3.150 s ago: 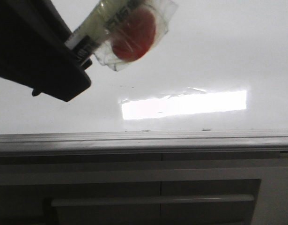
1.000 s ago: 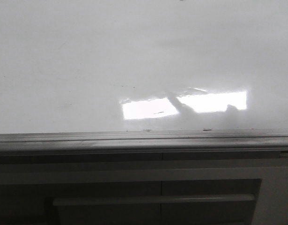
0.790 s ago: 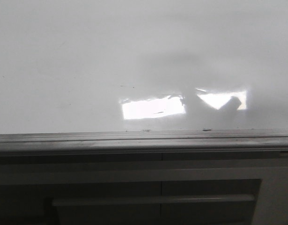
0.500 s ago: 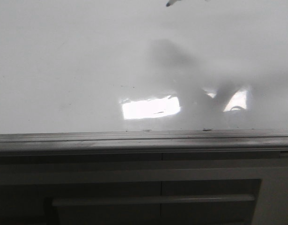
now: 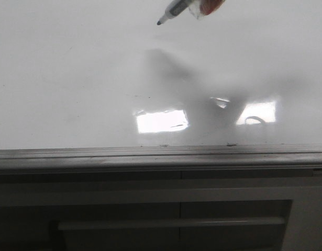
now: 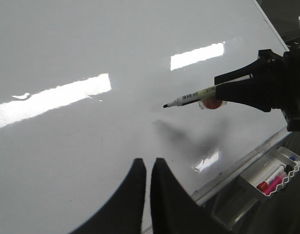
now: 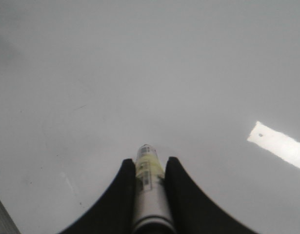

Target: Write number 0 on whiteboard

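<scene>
Right gripper (image 7: 150,168) is clamped on the marker (image 6: 189,100), tip hovering just off the whiteboard (image 6: 91,44), I think. Left gripper (image 6: 146,168) sits pinched together nearby, holding nothing.

Setting: an office or classroom-type workspace; a large glossy whiteboard (image 6: 91,53) with a grey metal rail (image 5: 161,155) along its edge fills the views; a white tray (image 6: 272,175) of coloured markers (image 6: 271,178) hangs at the board's edge; a dark panelled cabinet front (image 5: 150,214) stands beyond.
</scene>
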`<state>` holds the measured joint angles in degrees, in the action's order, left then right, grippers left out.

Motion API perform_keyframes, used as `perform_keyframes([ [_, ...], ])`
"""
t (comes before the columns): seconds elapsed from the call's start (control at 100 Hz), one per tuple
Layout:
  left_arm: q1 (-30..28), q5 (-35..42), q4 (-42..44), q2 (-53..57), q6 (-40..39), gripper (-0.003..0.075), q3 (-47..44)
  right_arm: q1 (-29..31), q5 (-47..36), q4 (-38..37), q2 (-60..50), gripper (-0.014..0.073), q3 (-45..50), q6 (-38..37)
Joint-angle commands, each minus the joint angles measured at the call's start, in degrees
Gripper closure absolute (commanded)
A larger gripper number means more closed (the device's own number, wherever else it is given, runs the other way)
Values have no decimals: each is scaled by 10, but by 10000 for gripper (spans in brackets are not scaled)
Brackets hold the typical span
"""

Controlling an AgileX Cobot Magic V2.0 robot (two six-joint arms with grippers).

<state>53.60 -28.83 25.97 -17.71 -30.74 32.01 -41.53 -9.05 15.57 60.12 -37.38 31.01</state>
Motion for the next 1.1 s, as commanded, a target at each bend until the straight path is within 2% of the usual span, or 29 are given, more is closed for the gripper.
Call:
perform_keyframes([
  [0.0,-1,42,-1,-5,-6,732,15,1,-54,-3,1,640,-22,1],
  [0.28,-1,42,-7,-5,-6,732,15,1,-45,-3,42,640,-22,1],
  [0.79,-1,42,-21,-5,-6,732,15,3,157,-3,35,640,-22,1],
  [1.09,-1,42,-23,-5,-6,732,15,72,223,-3,-18,640,-22,1],
])
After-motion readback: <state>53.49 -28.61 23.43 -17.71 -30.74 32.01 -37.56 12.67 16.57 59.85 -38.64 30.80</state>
